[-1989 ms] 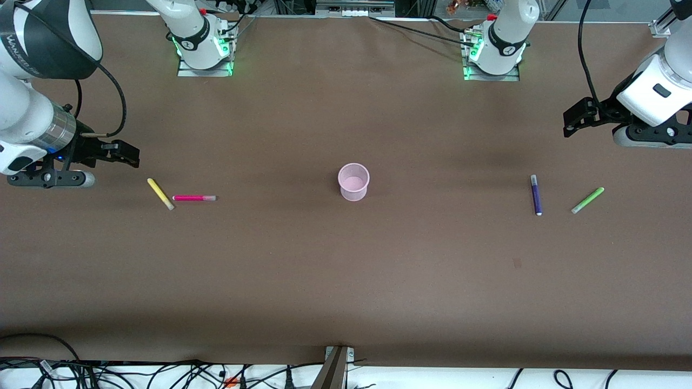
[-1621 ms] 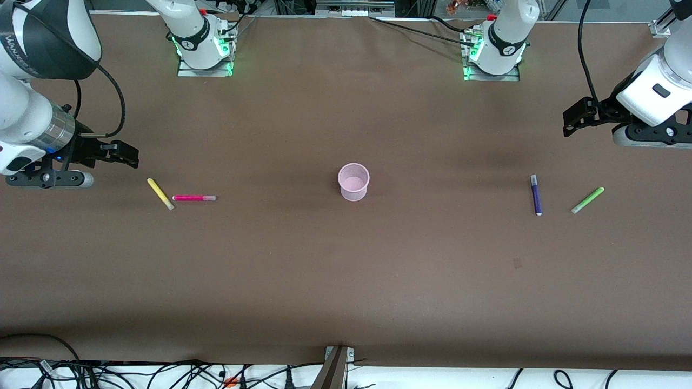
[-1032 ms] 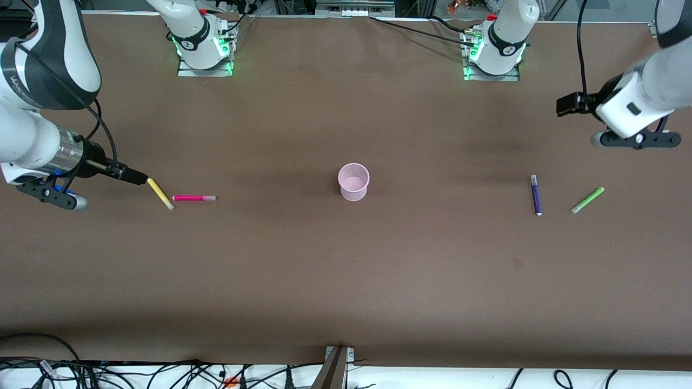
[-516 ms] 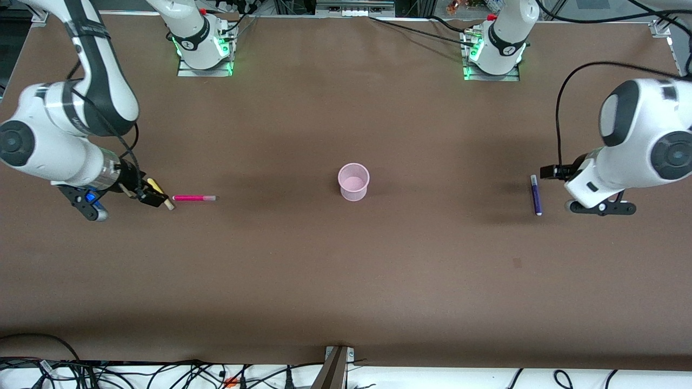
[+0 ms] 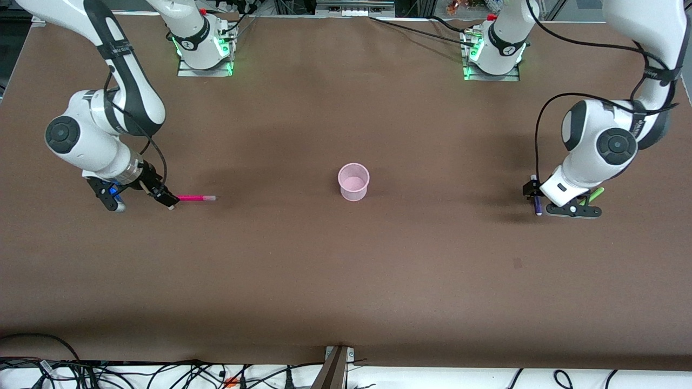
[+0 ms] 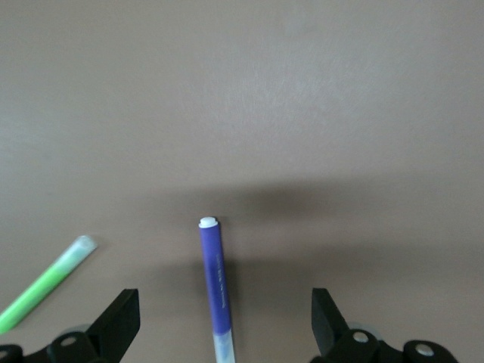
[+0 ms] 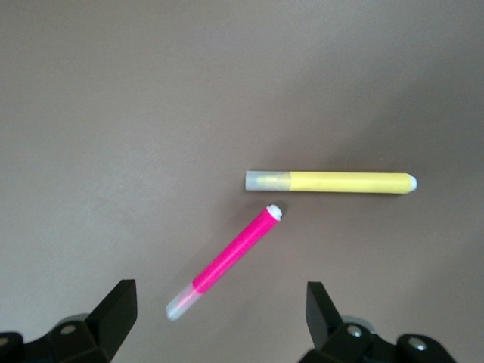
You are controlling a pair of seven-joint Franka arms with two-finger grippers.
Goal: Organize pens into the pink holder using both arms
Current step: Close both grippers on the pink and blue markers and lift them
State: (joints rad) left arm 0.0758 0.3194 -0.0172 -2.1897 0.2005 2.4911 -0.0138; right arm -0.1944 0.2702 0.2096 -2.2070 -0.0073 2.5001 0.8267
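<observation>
The pink holder [image 5: 353, 182] stands upright mid-table. My right gripper [image 5: 164, 196] is open and hangs low over the yellow pen, which it hides in the front view. The magenta pen [image 5: 195, 198] lies beside it, toward the holder. In the right wrist view the gripper [image 7: 219, 321] is wide open, with the magenta pen [image 7: 231, 259] between the fingers and the yellow pen [image 7: 333, 182] just past it. My left gripper [image 5: 532, 190] is open low over the purple pen [image 5: 537, 204]. In the left wrist view the gripper [image 6: 224, 333] straddles the purple pen [image 6: 215, 283]. The green pen [image 6: 45, 285] lies beside it.
The brown table [image 5: 346, 270] is bare around the holder. The green pen [image 5: 596, 193] is partly covered by the left wrist in the front view. The arm bases [image 5: 203, 48] stand along the table's edge farthest from the front camera.
Both arms came in from the table's ends and dropped low over the pens: the right gripper over the yellow and magenta pens, the left over the purple pen. No pen has moved.
</observation>
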